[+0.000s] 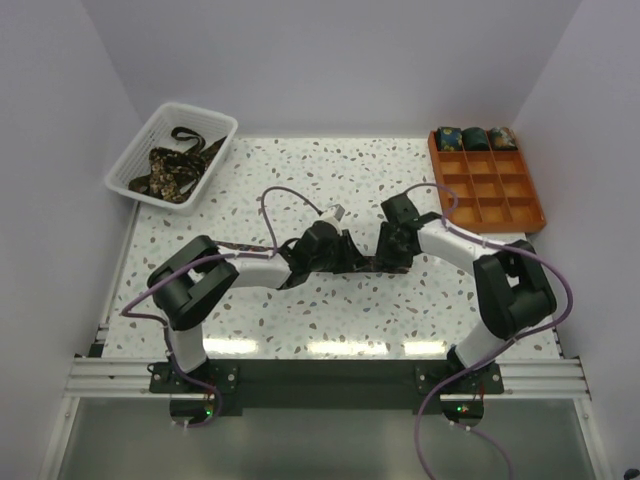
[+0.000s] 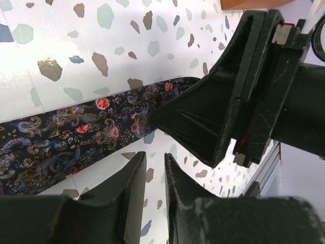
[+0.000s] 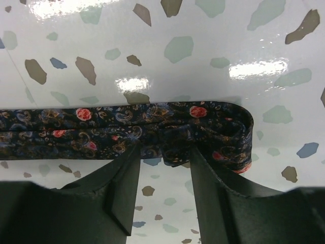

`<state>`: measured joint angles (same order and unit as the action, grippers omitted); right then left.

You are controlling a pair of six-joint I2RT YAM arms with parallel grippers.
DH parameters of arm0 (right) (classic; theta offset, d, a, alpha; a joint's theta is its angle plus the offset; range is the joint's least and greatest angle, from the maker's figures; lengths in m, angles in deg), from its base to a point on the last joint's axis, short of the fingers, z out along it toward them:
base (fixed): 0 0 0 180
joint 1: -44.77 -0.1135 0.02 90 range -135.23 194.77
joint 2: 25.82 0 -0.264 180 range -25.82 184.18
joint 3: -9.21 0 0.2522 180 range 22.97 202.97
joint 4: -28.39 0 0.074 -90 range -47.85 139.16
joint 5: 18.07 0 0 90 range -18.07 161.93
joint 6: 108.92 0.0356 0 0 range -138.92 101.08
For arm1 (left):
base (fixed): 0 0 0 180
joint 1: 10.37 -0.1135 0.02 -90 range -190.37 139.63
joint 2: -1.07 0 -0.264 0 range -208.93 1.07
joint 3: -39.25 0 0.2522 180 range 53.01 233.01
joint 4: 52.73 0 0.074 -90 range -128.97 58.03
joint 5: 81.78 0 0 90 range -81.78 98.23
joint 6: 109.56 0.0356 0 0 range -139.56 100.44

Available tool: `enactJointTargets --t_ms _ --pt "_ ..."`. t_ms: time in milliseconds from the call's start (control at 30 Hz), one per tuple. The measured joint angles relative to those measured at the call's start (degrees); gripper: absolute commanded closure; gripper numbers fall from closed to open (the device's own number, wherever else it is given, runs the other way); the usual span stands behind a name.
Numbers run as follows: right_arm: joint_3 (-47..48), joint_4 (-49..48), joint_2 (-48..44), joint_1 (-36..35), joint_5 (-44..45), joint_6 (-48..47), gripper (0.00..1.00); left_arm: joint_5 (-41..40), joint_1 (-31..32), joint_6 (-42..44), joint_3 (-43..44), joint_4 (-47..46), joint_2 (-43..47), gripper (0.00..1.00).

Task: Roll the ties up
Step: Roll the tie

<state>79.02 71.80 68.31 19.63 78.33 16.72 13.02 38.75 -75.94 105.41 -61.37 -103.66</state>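
A dark paisley tie (image 3: 152,124) with red flowers lies flat across the speckled table, its end folded back on itself at the right. My right gripper (image 3: 165,152) is open, its fingertips either side of a bunched bit of that fold. The left finger stands clear of the cloth. In the left wrist view the same tie (image 2: 76,137) runs off to the left. My left gripper (image 2: 155,160) hovers just beside it, jaws narrowly apart with only table between them. From above, both grippers meet mid-table over the tie (image 1: 365,265). More ties (image 1: 175,170) lie loose in the basket.
A white mesh basket (image 1: 140,150) stands at the back left. An orange gridded tray (image 1: 500,200) at the back right holds three rolled ties (image 1: 475,138) in its far row. The right arm's wrist (image 2: 254,91) fills the right of the left wrist view.
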Motion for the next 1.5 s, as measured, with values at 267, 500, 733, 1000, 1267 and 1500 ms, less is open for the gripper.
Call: enactJointTargets --t_ms 267,500,733,1000,1267,1500 --pt "-2.5 -3.6 -2.1 2.7 -4.7 1.1 0.39 0.1 0.3 0.0 1.0 0.4 -1.0 0.75" --pt "-4.9 -6.4 -3.2 5.5 -8.2 2.3 0.64 0.2 0.7 0.0 1.4 0.7 -1.4 0.75" --pt "-5.9 -8.0 -3.3 6.2 -9.8 2.8 0.82 0.2 0.9 0.0 1.7 0.8 -1.5 0.75" --pt "-6.8 -9.8 -3.3 7.2 -12.1 3.2 0.96 0.2 1.5 0.0 3.8 0.9 -3.1 0.75" --pt "-7.1 -10.4 -3.3 8.0 -13.7 3.4 0.96 0.3 1.6 0.0 7.6 1.2 -6.9 0.75" --pt "-7.4 -11.0 -3.3 8.2 -15.1 3.2 0.95 0.3 1.9 0.0 10.1 1.7 -9.0 0.75"
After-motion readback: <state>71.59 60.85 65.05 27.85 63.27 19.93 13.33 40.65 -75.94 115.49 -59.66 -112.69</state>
